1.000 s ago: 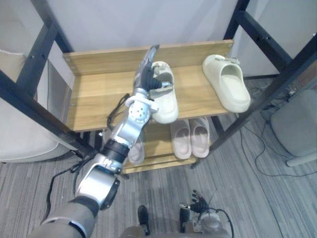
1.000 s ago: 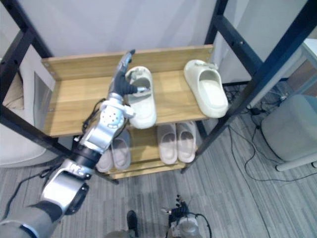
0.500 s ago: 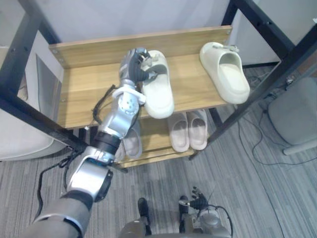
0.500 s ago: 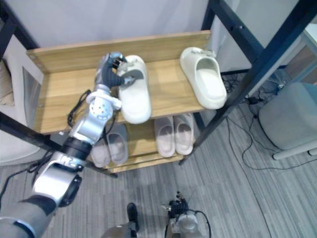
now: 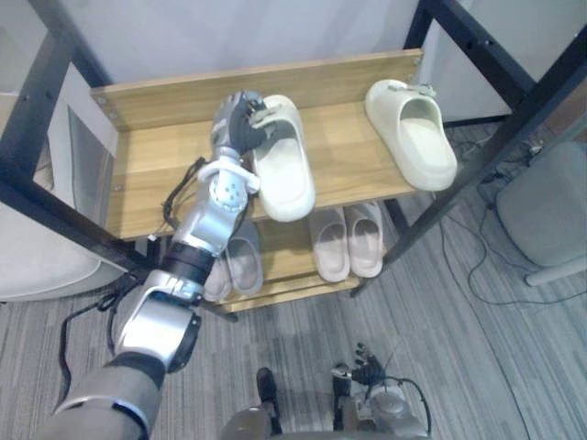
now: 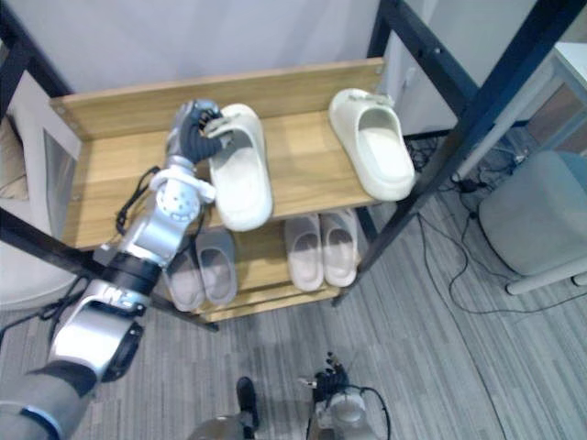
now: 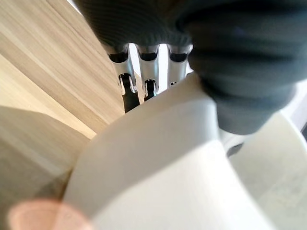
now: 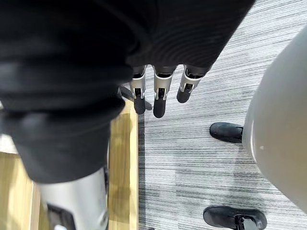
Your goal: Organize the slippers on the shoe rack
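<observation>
The left hand [image 5: 237, 128] was half closed, its fingers curled round the toe strap of a cream foam slipper [image 5: 282, 170] at the back of the light wooden top shelf [image 5: 165, 174] of the black-framed shoe rack [image 5: 55, 197]. In the left wrist view its dark-tipped fingers [image 7: 125, 88] ran down behind the cream strap. That slipper lay across the middle of the shelf, heel end reaching the front edge. A second cream foam slipper [image 5: 415, 137] sat well apart from it, at the shelf's right end, so two cream slippers were on top. The lower shelf held four more: two pale grey slippers [image 5: 240, 261] side by side on the left and two pale pink slippers [image 5: 348, 243] beside them. The right hand [image 8: 158, 91] hung over the grey carpeted floor [image 8: 201, 158], fingers straight, holding nothing.
</observation>
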Robot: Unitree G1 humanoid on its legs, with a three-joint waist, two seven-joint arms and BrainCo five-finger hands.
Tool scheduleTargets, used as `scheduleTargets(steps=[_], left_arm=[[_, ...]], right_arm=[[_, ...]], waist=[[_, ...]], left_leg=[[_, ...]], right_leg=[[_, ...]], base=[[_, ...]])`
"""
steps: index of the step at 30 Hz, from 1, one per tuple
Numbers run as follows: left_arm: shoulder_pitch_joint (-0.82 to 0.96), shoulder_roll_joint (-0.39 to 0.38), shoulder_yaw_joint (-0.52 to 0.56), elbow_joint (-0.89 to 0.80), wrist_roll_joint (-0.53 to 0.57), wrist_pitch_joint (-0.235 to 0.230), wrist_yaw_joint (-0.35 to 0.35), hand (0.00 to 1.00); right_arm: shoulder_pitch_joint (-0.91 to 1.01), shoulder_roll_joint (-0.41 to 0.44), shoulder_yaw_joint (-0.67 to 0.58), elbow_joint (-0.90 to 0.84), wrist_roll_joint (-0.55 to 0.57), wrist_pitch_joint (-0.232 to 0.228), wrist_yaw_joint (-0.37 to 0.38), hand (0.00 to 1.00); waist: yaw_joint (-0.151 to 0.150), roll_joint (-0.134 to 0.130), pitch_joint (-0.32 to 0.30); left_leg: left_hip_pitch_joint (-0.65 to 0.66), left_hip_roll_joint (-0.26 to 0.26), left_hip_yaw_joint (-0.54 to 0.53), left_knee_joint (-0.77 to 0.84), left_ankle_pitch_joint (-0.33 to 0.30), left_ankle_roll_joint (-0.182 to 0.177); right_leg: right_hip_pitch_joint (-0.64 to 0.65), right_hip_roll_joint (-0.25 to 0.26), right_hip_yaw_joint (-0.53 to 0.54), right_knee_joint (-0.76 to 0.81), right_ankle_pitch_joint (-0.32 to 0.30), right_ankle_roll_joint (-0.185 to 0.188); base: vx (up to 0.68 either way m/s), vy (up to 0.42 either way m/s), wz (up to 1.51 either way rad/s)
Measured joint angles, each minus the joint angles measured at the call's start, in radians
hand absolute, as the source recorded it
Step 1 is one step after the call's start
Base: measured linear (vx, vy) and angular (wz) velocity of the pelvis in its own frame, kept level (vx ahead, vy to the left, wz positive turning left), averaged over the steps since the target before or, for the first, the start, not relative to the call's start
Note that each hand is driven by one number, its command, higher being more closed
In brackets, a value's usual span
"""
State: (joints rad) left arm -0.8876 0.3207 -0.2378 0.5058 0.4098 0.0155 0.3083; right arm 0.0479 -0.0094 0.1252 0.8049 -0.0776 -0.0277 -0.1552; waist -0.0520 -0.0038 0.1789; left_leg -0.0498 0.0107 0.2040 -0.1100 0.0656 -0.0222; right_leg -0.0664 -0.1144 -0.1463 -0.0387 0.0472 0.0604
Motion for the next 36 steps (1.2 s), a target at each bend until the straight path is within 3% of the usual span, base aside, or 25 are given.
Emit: scheduleTargets(steps=[15,24,36], left_arm=[[0.007,-0.043,-0.067,-0.054,-0.019,0.0,0.019,1.0],[-0.037,-0.044,-0.094,-0.043,-0.019,0.0,0.02,1.0],[-0.121,0.01,-0.04,0.039,-0.044,0.022,0.044,1.0]], right_arm=[[-0.004,-0.002,0.005,0.006,0.001,0.003,-0.001,0.0],[-0.013,-0.003,0.003,0.003,0.001,0.0,-0.002,0.0],[-0.03,-0.01,0.003,0.013,0.001,-0.002,-0.015,0.0]], waist=[[-0.011,0.006,-0.003],[-0.036,0.011,-0.005],[-0.052,0.014,-0.006]], left_leg=[[-0.006,-0.002,0.03,0.005,0.0,0.0],[-0.021,-0.004,0.064,0.005,0.002,0.003],[-0.054,-0.007,0.121,0.005,0.003,0.005]], right_leg=[[-0.026,-0.004,0.039,0.003,0.014,0.003],[-0.061,-0.004,0.078,-0.001,0.033,0.006],[-0.117,0.0,0.149,-0.025,0.077,0.008]], base=[[0.0,0.012,-0.06],[0.0,0.015,-0.13],[0.0,-0.004,-0.16]])
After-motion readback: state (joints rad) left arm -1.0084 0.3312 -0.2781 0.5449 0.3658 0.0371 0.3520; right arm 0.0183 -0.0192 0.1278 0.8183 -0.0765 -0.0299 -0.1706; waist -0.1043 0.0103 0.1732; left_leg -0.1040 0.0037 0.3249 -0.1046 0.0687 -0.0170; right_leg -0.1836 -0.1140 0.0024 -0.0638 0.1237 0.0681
